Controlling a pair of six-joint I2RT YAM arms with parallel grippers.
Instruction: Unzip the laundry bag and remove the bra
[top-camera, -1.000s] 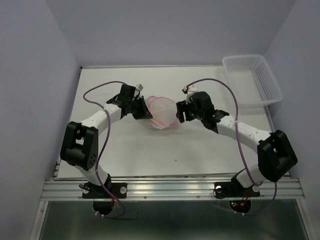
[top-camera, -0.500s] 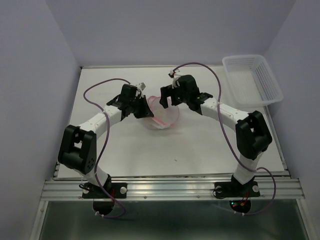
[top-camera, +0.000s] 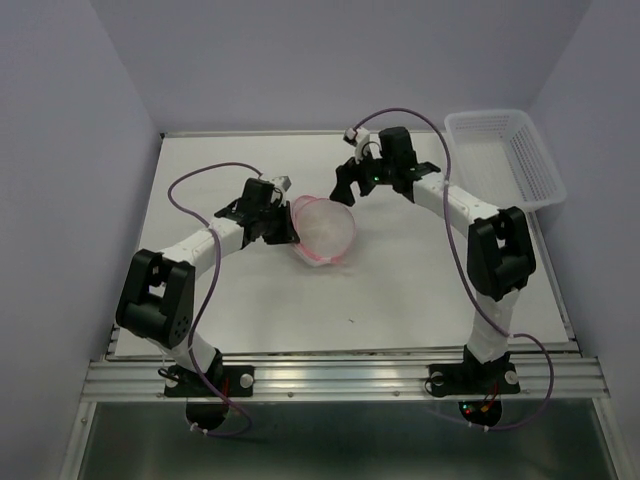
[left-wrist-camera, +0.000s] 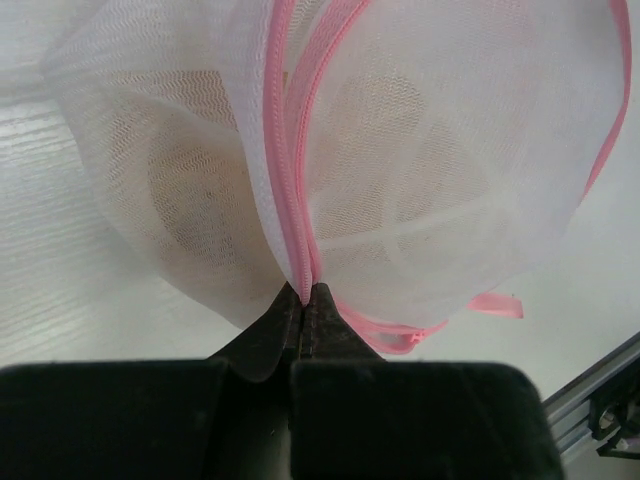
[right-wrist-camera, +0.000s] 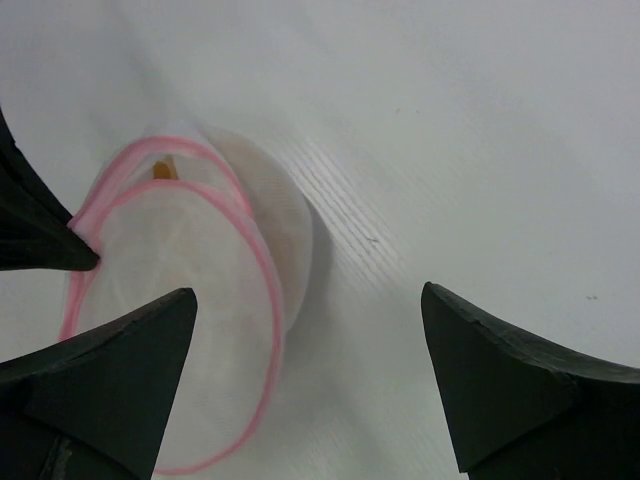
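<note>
centrally, the left tool (left-wrist-camera: 303, 293) pinches the laundry bag's (left-wrist-camera: 430, 170) pink zipper rim (left-wrist-camera: 282, 160); the right tool (right-wrist-camera: 307, 295) hangs released, upper right.

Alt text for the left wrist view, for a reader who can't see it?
The left gripper, jaws shut, pinches the pink zipper rim of the translucent mesh laundry bag. The beige bra shows through the mesh, inside the bag, with the white table behind.

No text, label, brand, number or sign can be read in any view: the laundry bag (top-camera: 322, 230), the basket (top-camera: 530, 160) and the surface (top-camera: 400, 290) carry no legible markings.
</note>
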